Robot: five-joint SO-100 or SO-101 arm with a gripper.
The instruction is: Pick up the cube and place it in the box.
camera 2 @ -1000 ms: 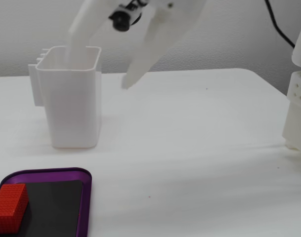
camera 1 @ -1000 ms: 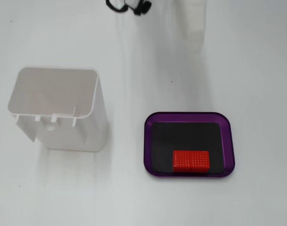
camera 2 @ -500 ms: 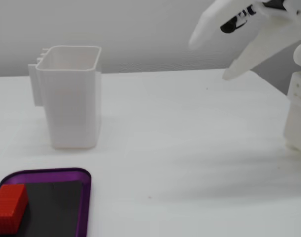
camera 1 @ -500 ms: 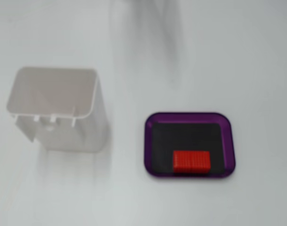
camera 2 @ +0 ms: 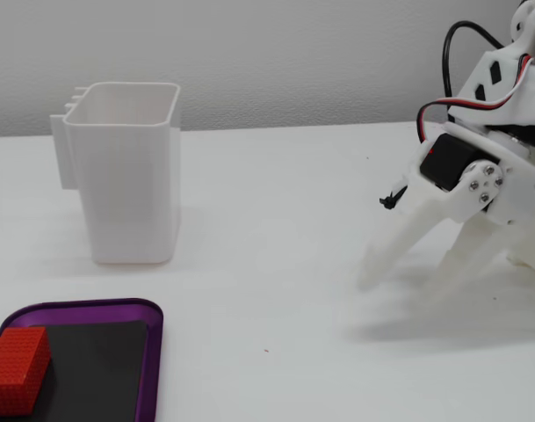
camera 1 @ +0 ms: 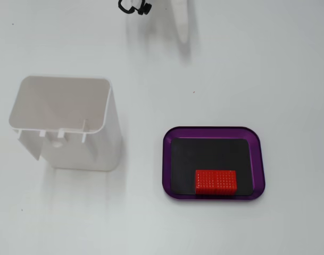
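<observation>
The red cube [camera 1: 215,181] lies inside the purple box [camera 1: 257,159], on its black floor against the near rim. It also shows in the other fixed view [camera 2: 17,369], in the box [camera 2: 153,352] at the lower left. My white gripper [camera 2: 408,274] hangs over the bare table far from the box, tips just above the surface. Its jaws stand apart with nothing between them. In a fixed view only one of its white fingers [camera 1: 181,25] shows, at the top edge.
A tall white plastic container [camera 1: 66,122] stands upright left of the box; it also shows in the other fixed view [camera 2: 126,176]. The table [camera 1: 257,79] is white, with a wall behind it.
</observation>
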